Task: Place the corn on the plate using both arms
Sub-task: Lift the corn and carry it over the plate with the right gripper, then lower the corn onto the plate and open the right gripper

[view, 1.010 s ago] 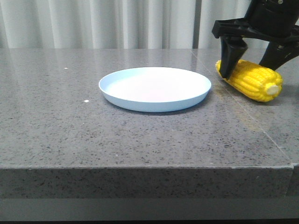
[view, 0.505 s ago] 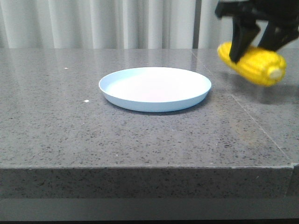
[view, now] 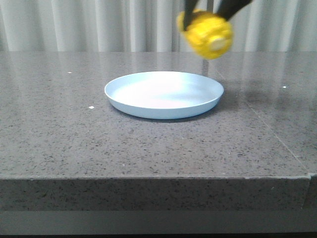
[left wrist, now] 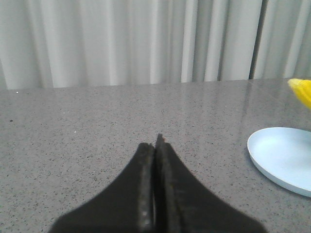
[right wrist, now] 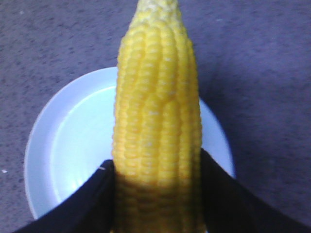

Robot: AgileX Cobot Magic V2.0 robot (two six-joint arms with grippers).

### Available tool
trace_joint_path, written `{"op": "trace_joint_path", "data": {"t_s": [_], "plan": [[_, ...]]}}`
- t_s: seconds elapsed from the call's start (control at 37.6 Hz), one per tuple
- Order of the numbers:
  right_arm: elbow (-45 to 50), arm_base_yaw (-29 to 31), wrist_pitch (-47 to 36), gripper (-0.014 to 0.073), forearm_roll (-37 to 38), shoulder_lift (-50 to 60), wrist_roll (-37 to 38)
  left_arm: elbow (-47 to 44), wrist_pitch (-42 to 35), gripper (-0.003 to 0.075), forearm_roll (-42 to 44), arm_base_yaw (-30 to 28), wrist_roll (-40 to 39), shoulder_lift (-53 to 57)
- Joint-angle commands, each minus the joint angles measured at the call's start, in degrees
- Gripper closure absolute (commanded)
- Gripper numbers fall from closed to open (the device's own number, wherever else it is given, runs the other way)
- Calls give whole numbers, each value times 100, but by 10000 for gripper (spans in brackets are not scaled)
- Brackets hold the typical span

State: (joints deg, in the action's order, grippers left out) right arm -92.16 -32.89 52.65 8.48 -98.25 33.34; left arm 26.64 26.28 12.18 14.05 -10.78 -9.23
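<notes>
Right gripper (right wrist: 155,194) clamps the corn (view: 206,33) in the air above the plate (view: 163,94); left gripper (left wrist: 155,189) clenched, holding nothing, high up and well back from plate.

The light is soft and even, coming from above; the table (view: 148,148) shows a weak glare on the far right. The plate (view: 164,94) throws a thin shadow at its near rim. In the front view the corn (view: 208,34) is blurred. In the left wrist view the left tool (left wrist: 155,194) is out of focus.
</notes>
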Motion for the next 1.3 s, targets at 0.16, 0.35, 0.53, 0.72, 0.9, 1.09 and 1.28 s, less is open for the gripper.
{"op": "trace_joint_path", "data": {"t_s": [0.16,0.35,0.53,0.72,0.9,1.09,1.28], "plan": [[-527,-279,-206,517,140,-373,373,139,-443,741,32,-4,-71,-63],[-522,-279,-156,514,105,-624,373,139,-443,741,32,-4,-71,-63],[-522,-279,-131,350,-11,-661,373,139,-443,741,32,-4,-71,-63],[-522,-279,10,172,-11,-661,368,139,-443,741,32,-4,-71,-63],[-522,-279,10,36,-11,-661,368,139,-443,741,32,-4,-71,-63],[-797,-279,296,13,177,-521,368,139,-443,741,32,-4,-71,-63],[-1459,-269,849,43,947,-93,287,139,-443,741,32,-4,-71,-63]]}}
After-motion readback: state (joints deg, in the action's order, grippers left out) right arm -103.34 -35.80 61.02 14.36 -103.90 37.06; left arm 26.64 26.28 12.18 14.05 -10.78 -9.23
